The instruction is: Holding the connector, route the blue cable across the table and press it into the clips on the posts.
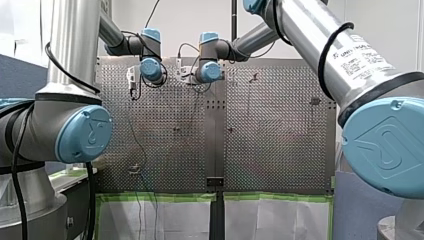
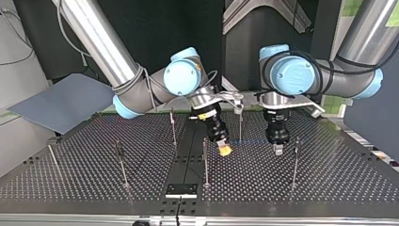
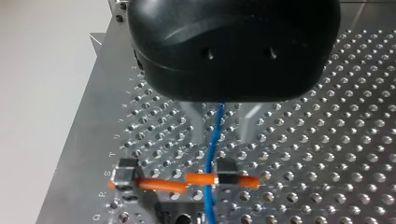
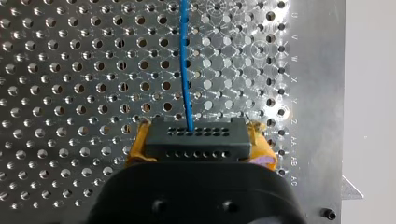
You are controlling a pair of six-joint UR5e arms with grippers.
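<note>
A black connector (image 4: pixel 196 137) sits between the yellow pads of my right gripper (image 4: pixel 198 147), which is shut on it. The blue cable (image 4: pixel 185 70) leaves the connector and runs away over the perforated table. In the left wrist view the blue cable (image 3: pixel 214 140) passes between the metal fingers (image 3: pixel 198 126) of my left gripper (image 3: pixel 223 135), which stand apart on either side of it, open. In the top view my right gripper (image 2: pixel 225 149) is near the middle and my left gripper (image 2: pixel 277 148) is to its right, both well up over the table.
Thin posts stand on the table: one (image 2: pixel 205 160) in front of my right gripper, one (image 2: pixel 241 122) between the grippers, one (image 2: pixel 295 162) beside my left gripper, others (image 2: pixel 121 162) further left. An orange rod (image 3: pixel 187 179) in two small black blocks lies ahead of my left gripper, crossing the cable.
</note>
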